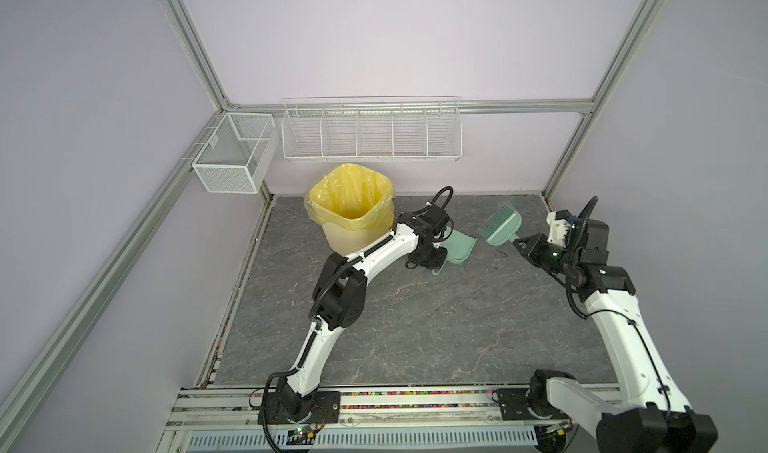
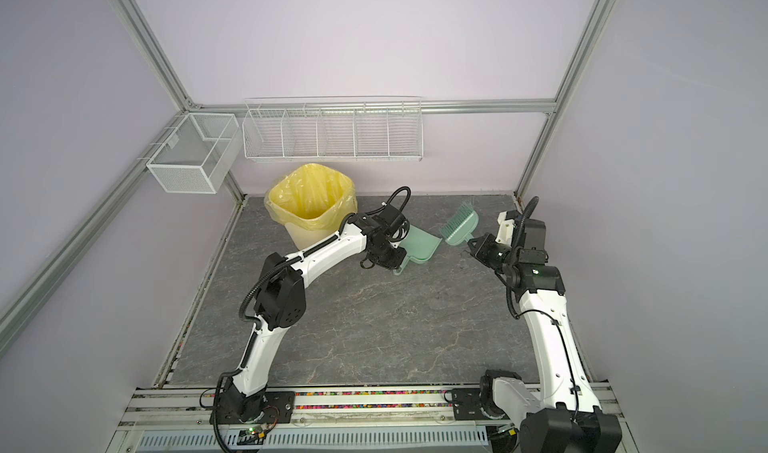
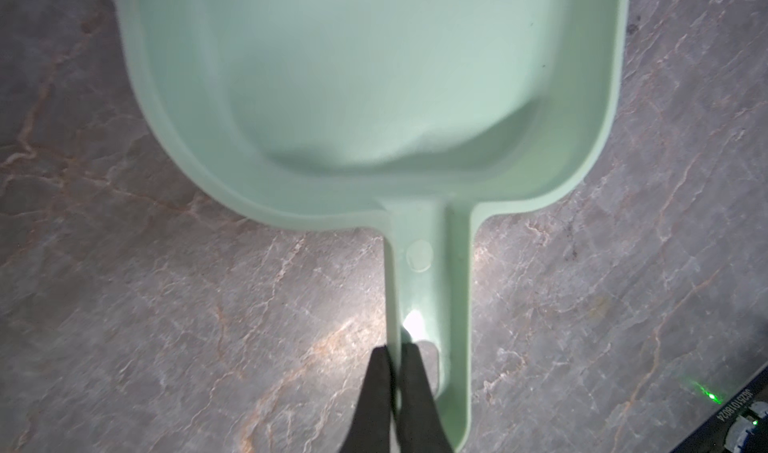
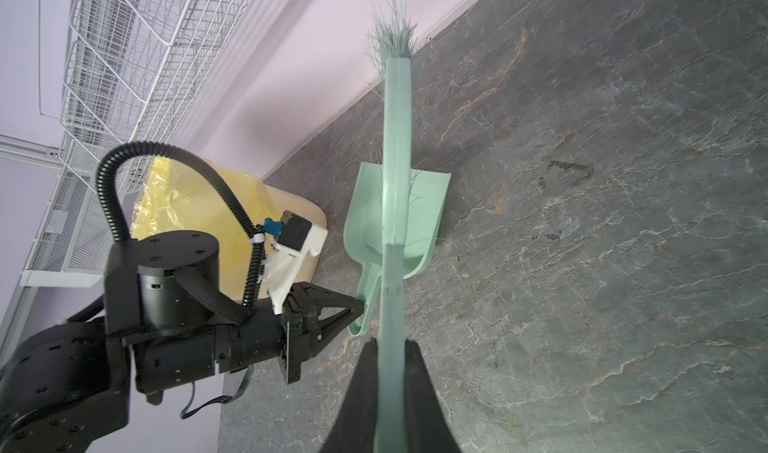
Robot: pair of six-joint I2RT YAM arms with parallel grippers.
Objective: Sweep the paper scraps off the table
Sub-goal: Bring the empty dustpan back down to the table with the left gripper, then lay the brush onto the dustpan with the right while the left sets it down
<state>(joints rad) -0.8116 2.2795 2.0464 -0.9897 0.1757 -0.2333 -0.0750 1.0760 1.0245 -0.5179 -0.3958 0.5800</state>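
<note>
In both top views no paper scraps are seen on the table (image 1: 415, 326). The dustpan (image 1: 462, 248) is clamped at its handle by the left gripper (image 1: 436, 266), and the brush (image 1: 500, 226) by the right gripper (image 1: 518, 244). Left wrist: the dustpan ahead is shown empty. Right wrist: scraps, unseen, are judged light, soft, best swept, not pinched.

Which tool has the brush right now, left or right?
The right tool, shut on the handle of the mint-green plastic brush; the left tool instead pinches the mint-green plastic dustpan by its handle.
</note>
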